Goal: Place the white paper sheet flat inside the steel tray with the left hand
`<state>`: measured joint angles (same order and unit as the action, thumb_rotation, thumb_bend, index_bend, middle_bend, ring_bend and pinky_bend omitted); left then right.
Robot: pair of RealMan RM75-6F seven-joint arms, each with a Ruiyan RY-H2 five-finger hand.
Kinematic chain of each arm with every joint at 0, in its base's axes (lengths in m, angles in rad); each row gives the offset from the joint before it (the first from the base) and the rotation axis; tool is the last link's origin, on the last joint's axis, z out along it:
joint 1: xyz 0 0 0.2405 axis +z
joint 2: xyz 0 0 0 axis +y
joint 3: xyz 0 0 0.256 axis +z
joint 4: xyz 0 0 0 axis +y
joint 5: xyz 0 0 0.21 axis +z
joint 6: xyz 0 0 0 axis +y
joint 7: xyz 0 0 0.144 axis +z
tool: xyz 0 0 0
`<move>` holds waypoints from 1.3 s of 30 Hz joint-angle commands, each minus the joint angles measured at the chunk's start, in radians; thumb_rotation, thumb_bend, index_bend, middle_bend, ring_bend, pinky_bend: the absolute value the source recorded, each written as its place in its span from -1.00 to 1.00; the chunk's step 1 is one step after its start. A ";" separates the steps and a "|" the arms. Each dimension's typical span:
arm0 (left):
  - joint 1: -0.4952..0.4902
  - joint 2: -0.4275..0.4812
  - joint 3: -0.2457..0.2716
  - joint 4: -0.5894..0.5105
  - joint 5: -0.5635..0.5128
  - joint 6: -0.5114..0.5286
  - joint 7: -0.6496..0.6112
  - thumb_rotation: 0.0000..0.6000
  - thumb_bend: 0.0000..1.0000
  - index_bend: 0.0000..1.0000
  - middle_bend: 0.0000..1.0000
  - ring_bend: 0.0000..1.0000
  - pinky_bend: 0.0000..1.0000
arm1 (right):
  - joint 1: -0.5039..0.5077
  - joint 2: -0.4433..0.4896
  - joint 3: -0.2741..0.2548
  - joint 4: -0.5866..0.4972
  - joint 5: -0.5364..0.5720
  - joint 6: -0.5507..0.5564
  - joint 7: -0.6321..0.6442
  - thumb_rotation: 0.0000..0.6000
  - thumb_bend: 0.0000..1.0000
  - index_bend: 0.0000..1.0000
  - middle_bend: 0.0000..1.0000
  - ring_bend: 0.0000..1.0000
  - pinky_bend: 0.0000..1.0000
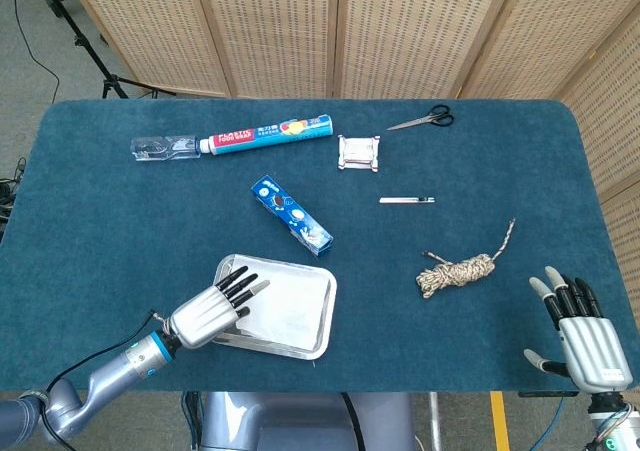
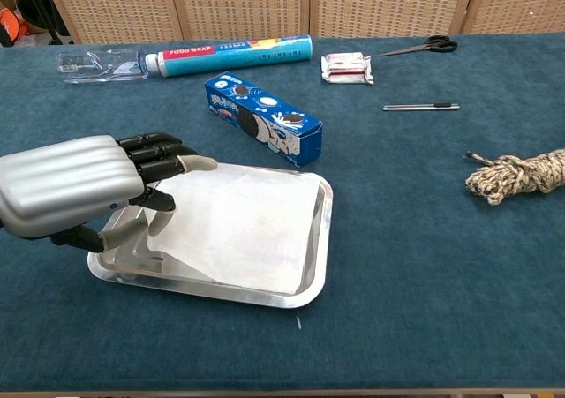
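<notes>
The steel tray (image 1: 327, 311) (image 2: 323, 230) sits near the table's front edge, left of centre. The white paper sheet (image 1: 292, 306) (image 2: 252, 226) lies inside it, covering most of the bottom, with its left edge raised slightly toward my left hand (image 1: 208, 313) (image 2: 75, 186). That hand hovers over the tray's left end, its fingers on top of the sheet's left edge and its thumb below, pinching the paper. My right hand (image 1: 582, 336) hovers at the front right of the table with fingers spread and nothing in it; the chest view does not show it.
A blue cookie box (image 1: 291, 214) (image 2: 263, 118) lies just behind the tray. Further back are a food-wrap tube (image 1: 265, 133), a clear bottle (image 1: 163, 147), a small packet (image 1: 359, 153), scissors (image 1: 424, 120) and a pen (image 1: 407, 200). A rope bundle (image 1: 460, 269) lies to the right.
</notes>
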<state>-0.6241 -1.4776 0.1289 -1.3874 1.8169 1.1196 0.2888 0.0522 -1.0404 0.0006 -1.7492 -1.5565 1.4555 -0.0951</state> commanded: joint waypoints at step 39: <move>-0.001 0.066 0.034 -0.100 0.037 -0.015 0.008 1.00 -0.05 -0.17 -0.95 -1.00 -1.00 | -0.003 -0.007 0.004 0.001 0.002 0.008 -0.006 1.00 -1.00 -0.80 -1.00 -1.00 -1.00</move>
<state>-0.6250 -1.4116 0.1627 -1.4876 1.8531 1.1048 0.2968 0.0490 -1.0469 0.0048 -1.7479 -1.5547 1.4633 -0.1012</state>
